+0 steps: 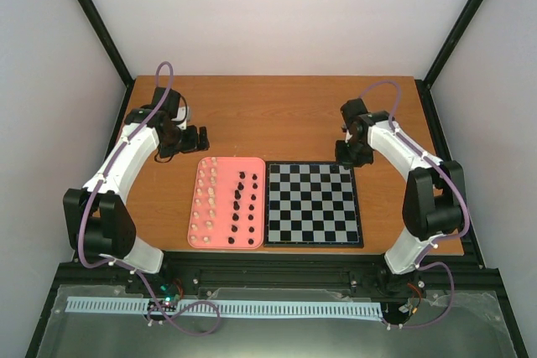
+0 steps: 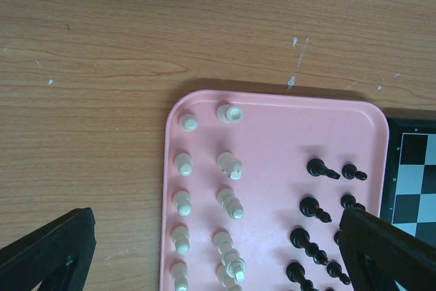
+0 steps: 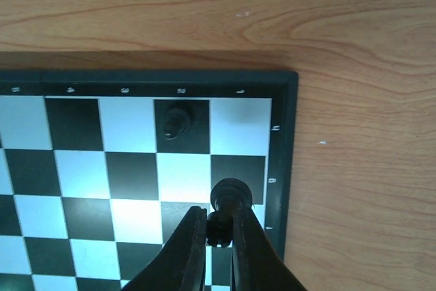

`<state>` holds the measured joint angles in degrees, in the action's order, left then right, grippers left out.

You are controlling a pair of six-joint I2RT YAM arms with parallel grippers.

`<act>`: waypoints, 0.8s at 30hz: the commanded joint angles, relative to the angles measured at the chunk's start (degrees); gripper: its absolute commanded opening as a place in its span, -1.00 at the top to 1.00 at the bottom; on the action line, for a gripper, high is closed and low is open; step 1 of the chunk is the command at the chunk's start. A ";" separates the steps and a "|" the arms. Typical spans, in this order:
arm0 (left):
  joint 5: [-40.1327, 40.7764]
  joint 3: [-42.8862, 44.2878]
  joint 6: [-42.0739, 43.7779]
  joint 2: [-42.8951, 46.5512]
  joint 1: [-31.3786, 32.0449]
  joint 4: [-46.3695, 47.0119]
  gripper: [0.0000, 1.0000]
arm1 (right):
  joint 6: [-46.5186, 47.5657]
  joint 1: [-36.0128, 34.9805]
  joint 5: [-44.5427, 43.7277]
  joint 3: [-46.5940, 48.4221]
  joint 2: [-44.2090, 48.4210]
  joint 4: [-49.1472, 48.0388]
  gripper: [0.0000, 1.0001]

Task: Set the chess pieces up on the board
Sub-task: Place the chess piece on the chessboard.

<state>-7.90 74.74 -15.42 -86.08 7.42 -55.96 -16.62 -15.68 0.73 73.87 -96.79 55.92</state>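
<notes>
Top view: chessboard lies on the tabletop, touching the pink tray that holds black pieces and white pieces.
Left wrist: left fingers are wide apart over the tray, holding nothing.
Right wrist: right fingers are clamped on a black piece near the board's corner; a placed piece stands nearby.
Handling: probably light, rigid, smooth and tippy; pinch the stem.

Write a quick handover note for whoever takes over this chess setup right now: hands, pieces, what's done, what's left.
Left hand: open and empty, over the pink tray.
Right hand: shut. The held dark piece is over the board, near its far right corner. Whether it touches the square cannot be told.
Done: the placed dark piece sits on a black edge-row square near that corner.
Left: set down the held one, then move the other dark pieces and the cream pieces from the tray.
</notes>
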 commanded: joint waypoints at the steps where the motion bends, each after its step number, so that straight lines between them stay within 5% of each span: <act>1: -0.05 1.35 -0.49 -0.42 0.27 0.10 -1.00 | 1.47 1.09 -1.42 -1.05 0.68 -3.05 0.94; 24: 0.06 1.46 -0.16 -0.68 0.22 0.24 -1.00 | 3.01 1.58 -0.74 -0.82 -6.25 -5.94 0.94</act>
<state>-7.92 74.74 -15.42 -86.21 7.42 -55.96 -14.17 -14.44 0.45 73.01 -101.75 51.35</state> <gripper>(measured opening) 0.999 0.089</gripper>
